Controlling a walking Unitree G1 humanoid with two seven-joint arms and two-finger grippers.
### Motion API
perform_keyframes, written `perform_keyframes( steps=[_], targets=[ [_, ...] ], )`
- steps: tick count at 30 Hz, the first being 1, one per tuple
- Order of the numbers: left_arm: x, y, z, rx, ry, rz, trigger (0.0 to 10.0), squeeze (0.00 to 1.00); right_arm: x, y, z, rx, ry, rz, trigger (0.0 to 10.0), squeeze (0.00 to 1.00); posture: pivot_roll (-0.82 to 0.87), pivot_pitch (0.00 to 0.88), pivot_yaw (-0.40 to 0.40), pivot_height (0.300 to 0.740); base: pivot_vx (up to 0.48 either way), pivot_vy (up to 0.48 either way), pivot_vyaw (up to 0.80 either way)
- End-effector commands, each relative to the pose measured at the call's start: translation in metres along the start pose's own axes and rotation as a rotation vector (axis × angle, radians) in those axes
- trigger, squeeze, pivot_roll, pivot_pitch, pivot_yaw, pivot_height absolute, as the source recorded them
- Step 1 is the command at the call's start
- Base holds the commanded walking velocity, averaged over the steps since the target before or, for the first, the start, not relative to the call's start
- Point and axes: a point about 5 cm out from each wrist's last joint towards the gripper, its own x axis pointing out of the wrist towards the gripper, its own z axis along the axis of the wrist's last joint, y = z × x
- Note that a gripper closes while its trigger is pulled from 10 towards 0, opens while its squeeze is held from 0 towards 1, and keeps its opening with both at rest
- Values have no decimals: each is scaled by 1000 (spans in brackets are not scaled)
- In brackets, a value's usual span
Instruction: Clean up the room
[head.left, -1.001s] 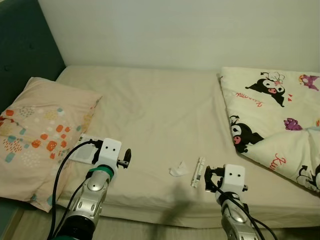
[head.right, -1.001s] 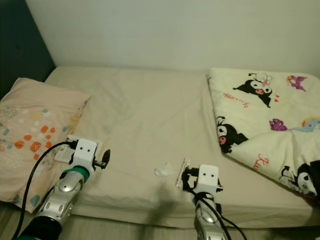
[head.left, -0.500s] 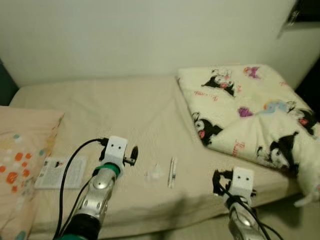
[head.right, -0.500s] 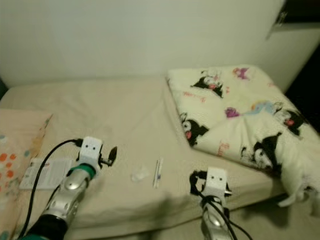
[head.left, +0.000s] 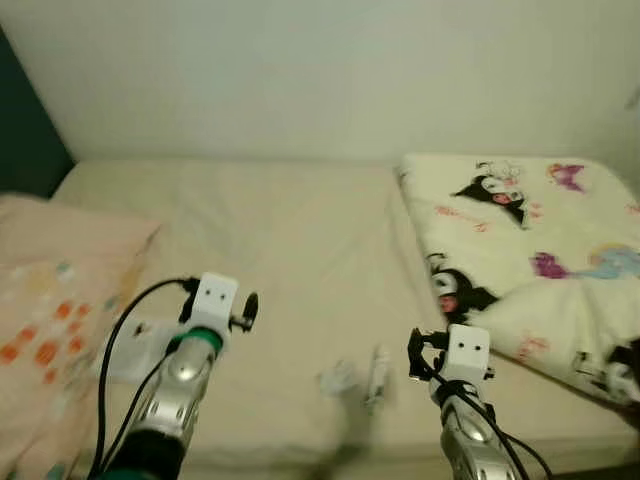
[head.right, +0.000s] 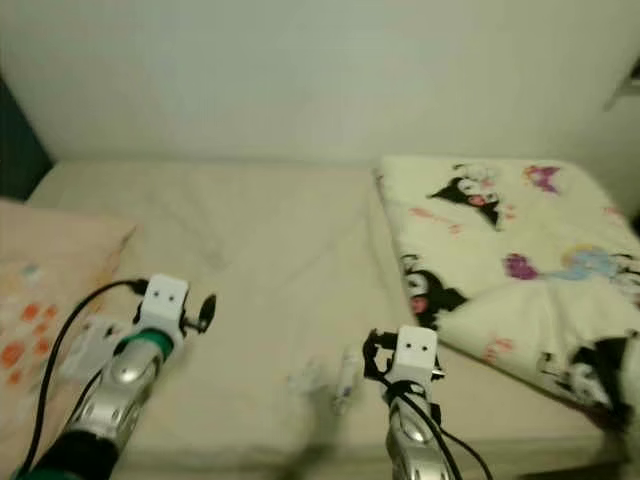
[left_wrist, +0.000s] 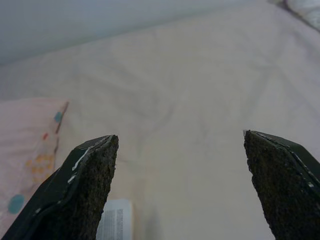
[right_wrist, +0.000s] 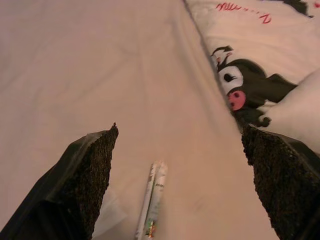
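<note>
Slim white wrapped stick (head.left: 378, 374) lying on the bed sheet (head.left: 300, 260), lower centre of the left eye frame, roughly end-on to the camera; print on the wrapper too blurred to read. Crumpled white scrap (head.left: 337, 379) just beside it on its left, apart or touching not clear through the blur. Both close to the near edge of the bed. In the right wrist view, stick (right_wrist: 152, 206) low in the frame, between the two black fingers (right_wrist: 85, 180), scrap a pale patch alongside it. Right pincer (head.left: 420, 356) lower right of centre, just right of the stick, hovering above the sheet, fingers spread wide, gripping nothing. Left pincer (head.left: 246, 312) left of centre, above the sheet, fingers (left_wrist: 82, 195) likewise wide apart and holding nothing. White printed leaflet (head.left: 135, 352) flat on the sheet at lower left, partly behind the left arm and its black cable, touching the edge of the pillow. Pale pink pillow (head.left: 55, 300) with orange and teal spots at far left. Folded cream quilt (head.left: 530, 260) with black-and-pink cartoon figures across the right side of the bed. Plain pale wall (head.left: 320, 70) along the top of the frame, dark headboard (head.left: 25, 140) at upper left.
</note>
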Motion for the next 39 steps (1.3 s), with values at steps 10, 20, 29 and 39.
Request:
perform_keyframes(
  steps=[10,20,29,39],
  targets=[
    [-2,-4,-7,18,28,-12,10000,0,0,-12,-3,43,17,-48,10000,0,10,0,81,730,0,0,0],
    [-3,-6,-9,20,36,-16,10000,0,5,-14,2,35,4,-44,10000,0,10,0,81,700,0,0,0],
    [-3,-8,-10,25,34,-21,10000,0,11,-13,6,29,10,-40,10000,0,2,0,75,670,0,0,0],
    [-4,-4,-12,11,36,26,10000,0,15,-9,7,-21,39,12,10000,0,-3,0,62,620,0,0,0]
  ],
)
